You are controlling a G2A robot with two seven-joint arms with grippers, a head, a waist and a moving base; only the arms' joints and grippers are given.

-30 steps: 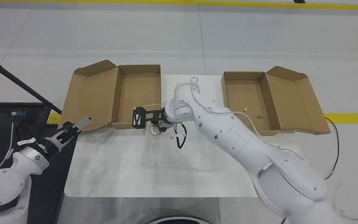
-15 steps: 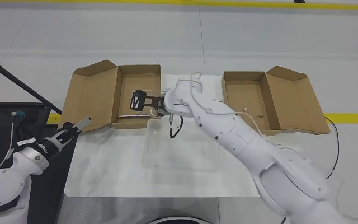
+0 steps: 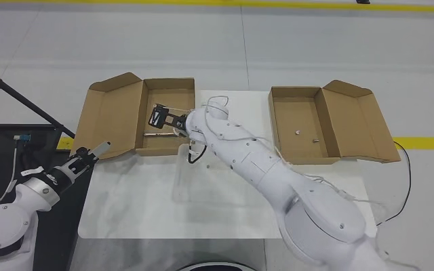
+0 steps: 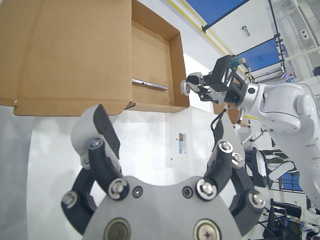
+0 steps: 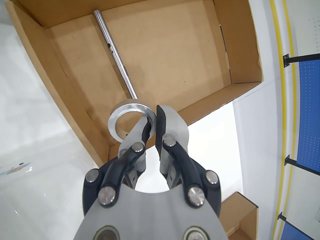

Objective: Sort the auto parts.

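My right gripper (image 5: 153, 123) is shut on the rim of a silver metal ring (image 5: 130, 108). It holds the ring above the near right corner of the left cardboard box (image 3: 169, 85). From the left wrist view the same gripper (image 4: 192, 86) hangs over the box's right wall with the ring (image 4: 184, 87) at its tip. A long thin metal rod (image 5: 115, 53) lies on the box floor near the front wall (image 3: 159, 134). My left gripper (image 4: 160, 121) is open with nothing between its fingers, off the table's left edge (image 3: 102, 147).
A second open cardboard box (image 3: 285, 115) stands at the right with two small parts (image 3: 297, 133) inside. A clear plastic container (image 3: 193, 176) rests on the white table (image 3: 135, 210) in front of the left box. Both box lids lie folded outward.
My right gripper has carried the ring from beside the left box's right wall leftward and over the left box. The left arm has not moved.
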